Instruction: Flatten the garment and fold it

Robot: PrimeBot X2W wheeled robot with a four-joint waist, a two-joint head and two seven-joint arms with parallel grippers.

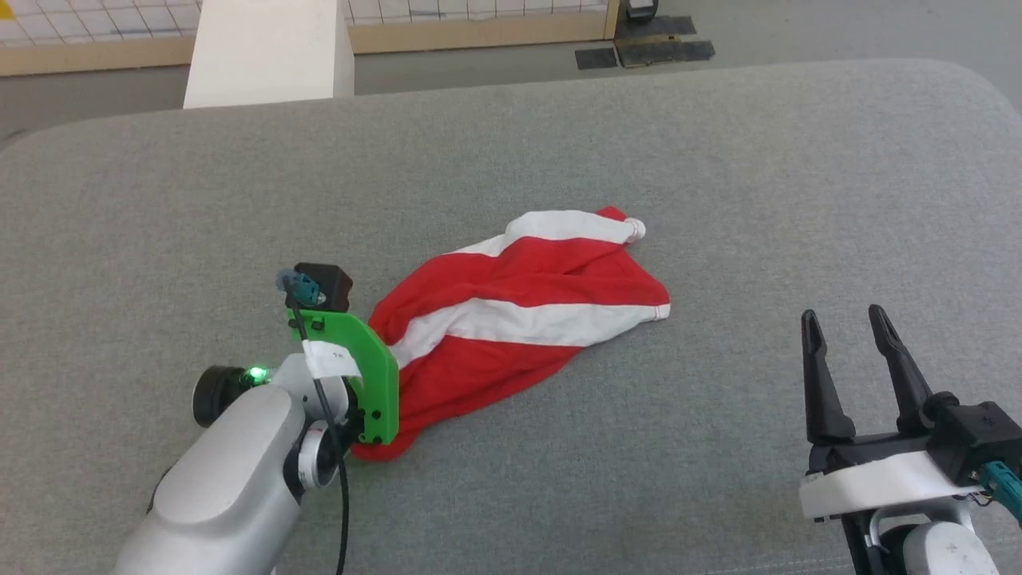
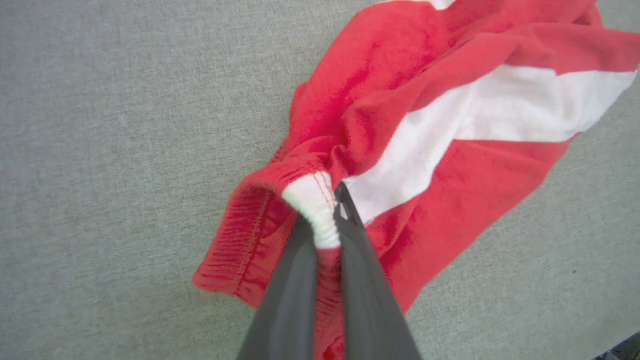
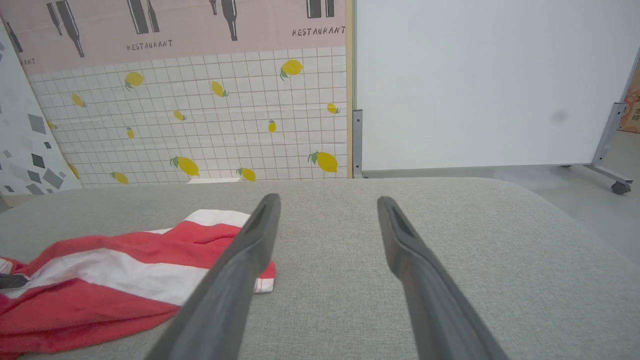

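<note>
While the small bright red soft garment with broad white stripes (image 1: pixel 519 319) lies rumpled a little left of the middle of the grey fabric-covered desk (image 1: pixel 718 160), the left gripper (image 2: pixel 325 210) is clamped on its gathered elastic edge. White trim is bunched between the two dark fingers (image 2: pixel 360 280). The pinched end is the garment's near-left corner, just beside the green bracket (image 1: pixel 375 375) on the left wrist. From there the cloth fans out toward the far right, with ridges across the middle. The white-trimmed hem on the right lies on the desk. The right gripper (image 1: pixel 845 315) stands at near right, jaws spread wide and holding nothing, well apart from that hem.

Desk surface runs wide around the garment, widest on the far side and to the right. The far edge is rounded at its corners. Beyond it stand a white block (image 1: pixel 267 52), a lemon-print tiled panel (image 3: pixel 200 125) and a white board on castors (image 3: pixel 475 85).
</note>
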